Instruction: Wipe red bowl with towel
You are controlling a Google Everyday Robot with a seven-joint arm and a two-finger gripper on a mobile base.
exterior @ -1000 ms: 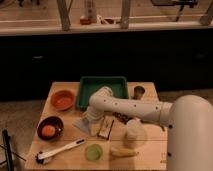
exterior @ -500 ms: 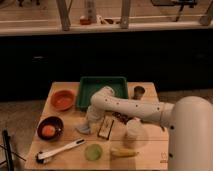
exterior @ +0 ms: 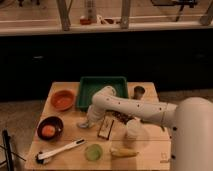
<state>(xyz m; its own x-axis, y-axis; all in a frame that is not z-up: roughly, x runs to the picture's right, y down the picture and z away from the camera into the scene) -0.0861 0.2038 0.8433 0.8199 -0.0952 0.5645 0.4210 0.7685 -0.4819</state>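
Note:
The red bowl (exterior: 63,100) sits empty at the table's left, beside the green tray. The towel (exterior: 83,124) is a small grey-blue cloth bunched up at my gripper's closed fingers, right of the maroon bowl and below the tray. My gripper (exterior: 89,120) is at the end of the white arm that reaches in from the right. It hangs low over the towel's right edge and hides part of it. The gripper is about a hand-span to the lower right of the red bowl.
A maroon bowl (exterior: 50,128) holds an orange thing. The green tray (exterior: 102,89) stands at the back. A dark flat packet (exterior: 105,128), a white cup (exterior: 134,131), a green lid (exterior: 93,151), a banana (exterior: 122,152), a white-handled brush (exterior: 60,151) and a can (exterior: 139,91) lie around.
The arm's end has barely moved. The bowls and other things, apart from the towel, have not moved.

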